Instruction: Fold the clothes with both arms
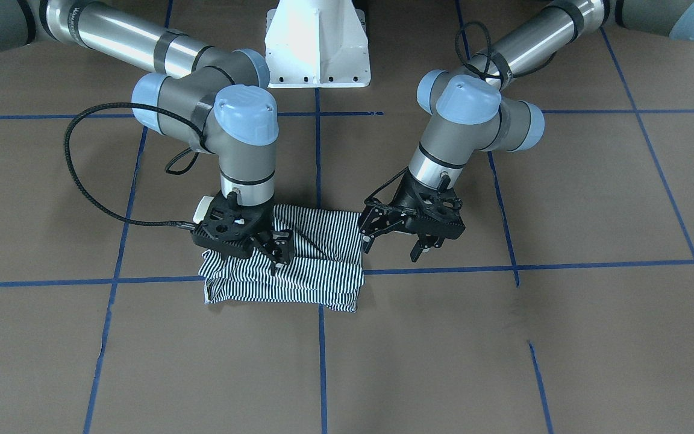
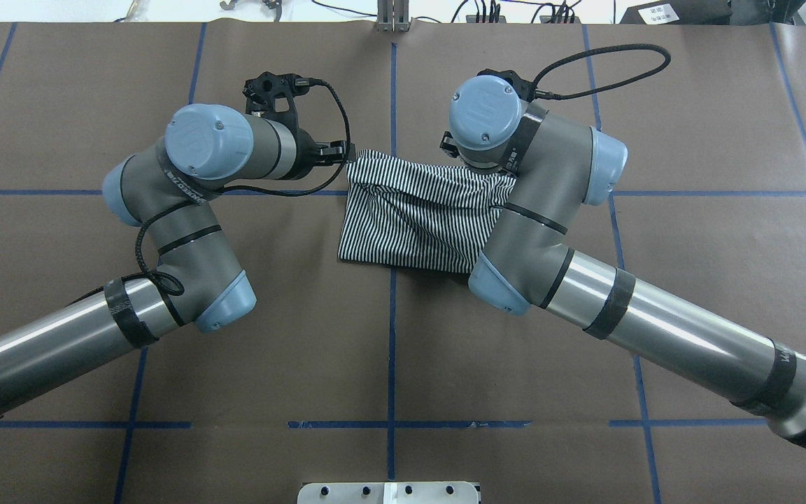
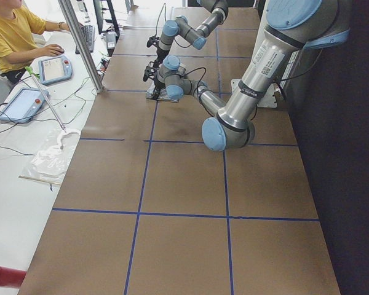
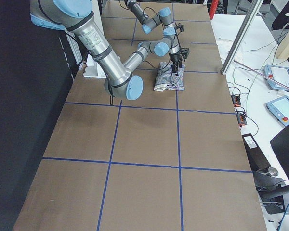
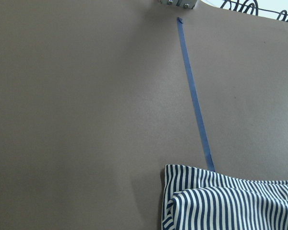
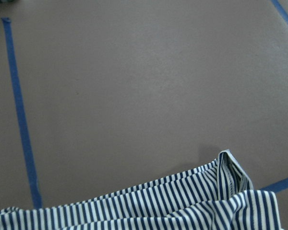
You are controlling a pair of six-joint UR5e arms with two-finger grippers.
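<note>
Shirt: folded bundle under right tool, closure cannot be told; left tool apart beside it; best grip corners evenly

Polo shirt: thin navy-and-white stripes across all visible cloth. Table: matt brown covering, ruled into a grid by blue tape lines. Left arm and right arm: grey housings, bright silver tubes, light blue joint caps, black bands. Left gripper and right gripper: black. Cable: black braid. Pedestal: white. Person at the side bench: yellow top.
</note>
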